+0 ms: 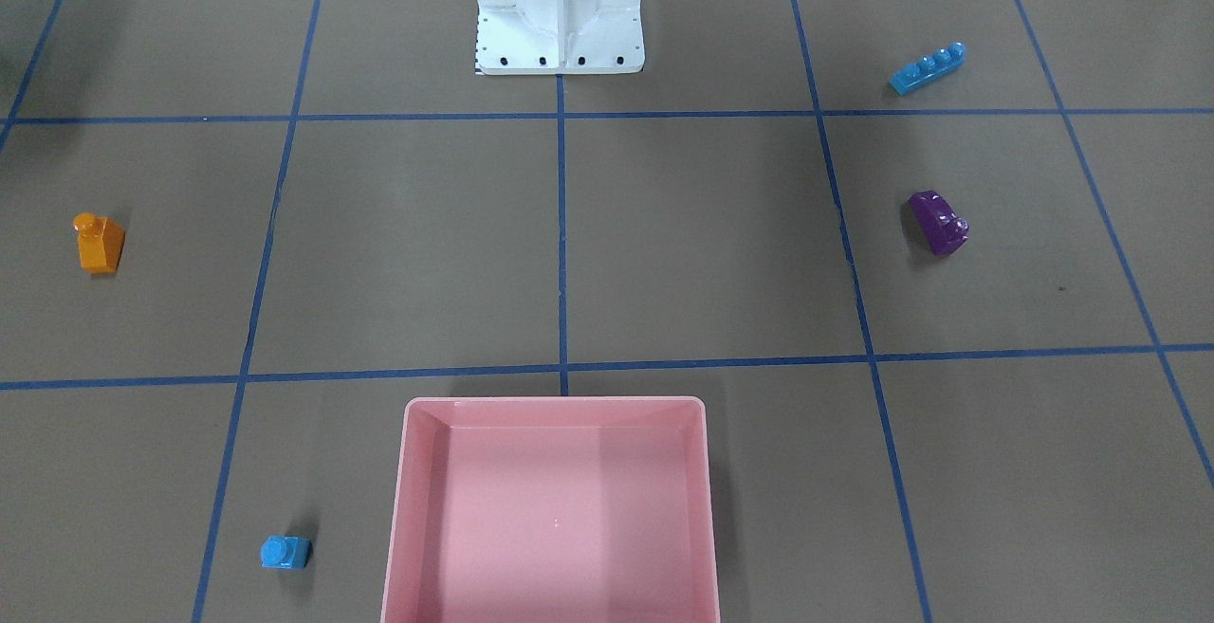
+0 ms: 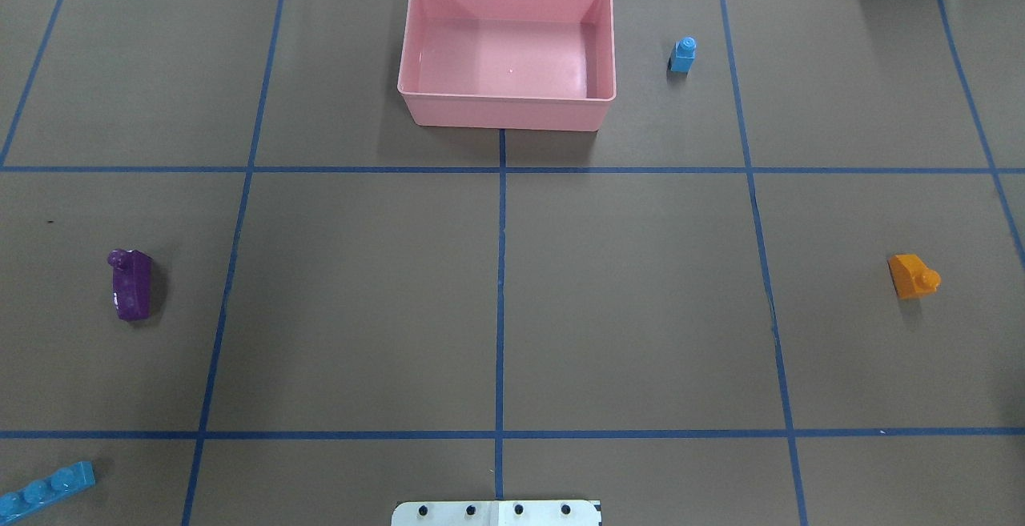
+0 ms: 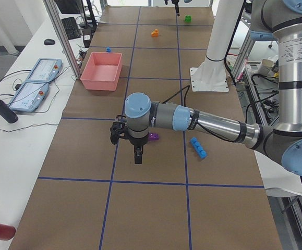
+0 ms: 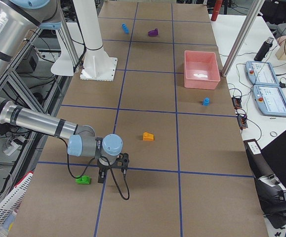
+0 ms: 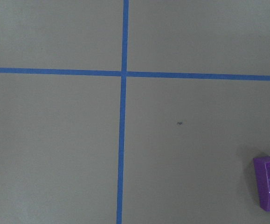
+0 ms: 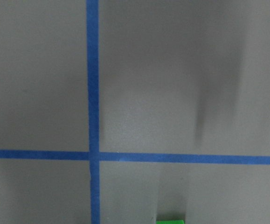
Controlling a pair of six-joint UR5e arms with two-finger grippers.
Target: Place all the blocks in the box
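Note:
The pink box (image 2: 504, 114) stands empty at the table's far middle. The small blue block (image 2: 683, 54) is just right of it. The orange block (image 2: 913, 275) lies at the right, the purple block (image 2: 131, 283) at the left, and the long blue block (image 2: 44, 490) at the near left corner. The green block (image 4: 83, 180) shows only in the side and right wrist views. My left gripper (image 3: 138, 158) points down high above the table. My right gripper (image 4: 102, 177) hangs just beside the green block. I cannot tell if either is open or shut.
The white robot base (image 1: 560, 16) stands at the table's robot side. Blue tape lines grid the brown table. Teach pendants (image 3: 36, 78) and a dark bottle (image 3: 3, 110) lie on the white side bench beyond the box.

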